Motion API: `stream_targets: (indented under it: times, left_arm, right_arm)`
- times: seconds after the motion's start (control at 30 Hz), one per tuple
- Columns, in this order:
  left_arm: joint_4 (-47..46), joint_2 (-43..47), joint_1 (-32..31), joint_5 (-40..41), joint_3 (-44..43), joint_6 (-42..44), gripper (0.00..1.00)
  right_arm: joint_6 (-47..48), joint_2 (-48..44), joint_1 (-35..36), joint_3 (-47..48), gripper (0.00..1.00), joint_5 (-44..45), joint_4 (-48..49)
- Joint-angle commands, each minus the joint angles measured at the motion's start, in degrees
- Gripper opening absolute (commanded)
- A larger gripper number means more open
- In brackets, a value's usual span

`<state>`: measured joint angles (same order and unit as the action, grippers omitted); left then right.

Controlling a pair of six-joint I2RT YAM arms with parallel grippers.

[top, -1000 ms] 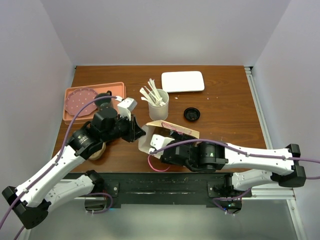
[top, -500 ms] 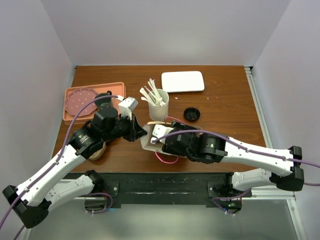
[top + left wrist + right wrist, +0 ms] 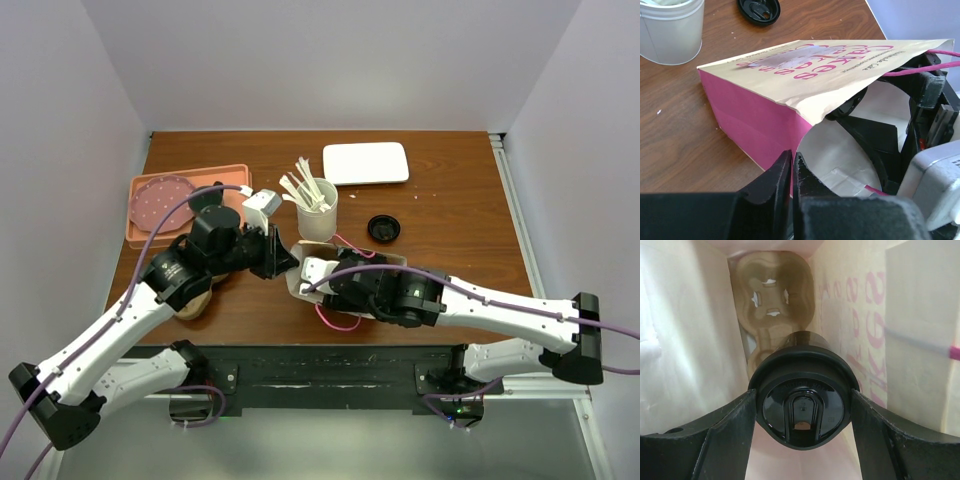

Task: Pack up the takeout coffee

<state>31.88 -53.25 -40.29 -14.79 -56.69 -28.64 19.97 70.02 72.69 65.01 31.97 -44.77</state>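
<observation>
A cream paper bag (image 3: 790, 75) with pink sides and pink handles lies on its side, mouth towards the arms; it also shows in the top view (image 3: 345, 256). My left gripper (image 3: 792, 156) is shut on the pink edge of the bag's mouth, seen from above (image 3: 283, 258). My right gripper (image 3: 802, 395) is inside the bag, shut on the takeout coffee (image 3: 802, 412), a dark cup with a black lid. Its fingers (image 3: 732, 432) press both sides of the lid. A brown pulp cup carrier (image 3: 772, 295) sits at the bag's far end. From above the cup is hidden.
A white cup of pale stirrers (image 3: 317, 210) stands just behind the bag. A loose black lid (image 3: 384, 228) lies to its right and a white rectangular tray (image 3: 365, 162) farther back. A pink tray (image 3: 145, 235) with a pink plate (image 3: 160, 198) is at the left.
My right gripper has pushed deeper into the bag with the cup. My left gripper, still on the bag's edge, has shifted slightly to the right with the bag's mouth.
</observation>
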Motion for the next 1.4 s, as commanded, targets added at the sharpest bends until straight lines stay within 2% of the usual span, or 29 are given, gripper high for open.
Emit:
stream_targets:
  times: [0.0, 0.07, 0.13, 0.33, 0.4, 0.47, 0.6, 0.77, 0.93, 1.0, 1.13, 1.17, 1.37]
  left_arm:
    - [-1.1, 0.9, -0.3, 0.0, -3.0, 0.8, 0.17]
    - [-0.2, 0.6, -0.3, 0.7, -3.3, 0.8, 0.3]
    - [1.2, -0.2, -0.3, 1.9, -3.8, 1.5, 0.35]
    - [0.9, -2.5, -0.3, 2.4, -4.6, 3.1, 0.38]
    - [-0.1, -2.4, -0.2, 0.0, -3.5, 2.7, 0.32]
    - [-2.1, -1.8, -0.3, -2.2, -2.7, 2.4, 0.19]
    - [-6.7, 0.5, -0.6, -6.1, 1.1, 0.3, 0.03]
    - [-8.6, 1.1, -1.8, -8.0, 2.8, 0.3, 0.0]
    - [-8.3, 1.8, -2.9, -5.5, 4.3, 1.0, 0.0]
    - [-6.1, 0.5, -2.9, -3.2, 2.8, 1.6, 0.21]
    - [-4.6, 0.1, -2.9, 2.2, 0.3, 1.8, 0.39]
    - [-3.9, -0.2, -3.0, 2.5, 0.2, 2.2, 0.43]
    - [-2.3, -2.2, -2.9, 3.4, -1.3, 4.4, 0.45]
  right_arm:
    - [5.7, -2.3, 0.0, -2.7, 0.12, 0.5, 2.3]
    - [5.7, -3.3, 0.0, -3.4, 0.12, -0.1, 2.9]
    - [6.1, -4.1, 0.0, -4.6, 0.12, -0.2, 3.1]
    - [5.9, -7.5, 0.0, -8.3, 0.11, 0.0, 1.9]
    - [5.8, -8.8, 0.0, -8.8, 0.11, 0.5, 0.8]
    - [6.0, -9.1, 0.0, -8.9, 0.11, 1.4, -0.2]
    - [8.1, -9.5, 0.0, -10.6, 0.11, 2.8, 1.3]
    - [7.4, -9.3, 0.1, -11.8, 0.11, 2.4, 3.8]
    - [7.8, -10.3, 0.0, -13.1, 0.11, 0.8, 3.9]
    - [8.3, -9.6, 0.1, -12.9, 0.11, 1.4, 3.9]
    - [9.5, -8.8, 0.1, -13.9, 0.11, 2.0, 5.6]
    - [9.7, -8.7, 0.0, -14.3, 0.1, 3.2, 5.9]
    - [13.6, -7.6, 0.1, -19.3, 0.1, 8.5, 13.5]
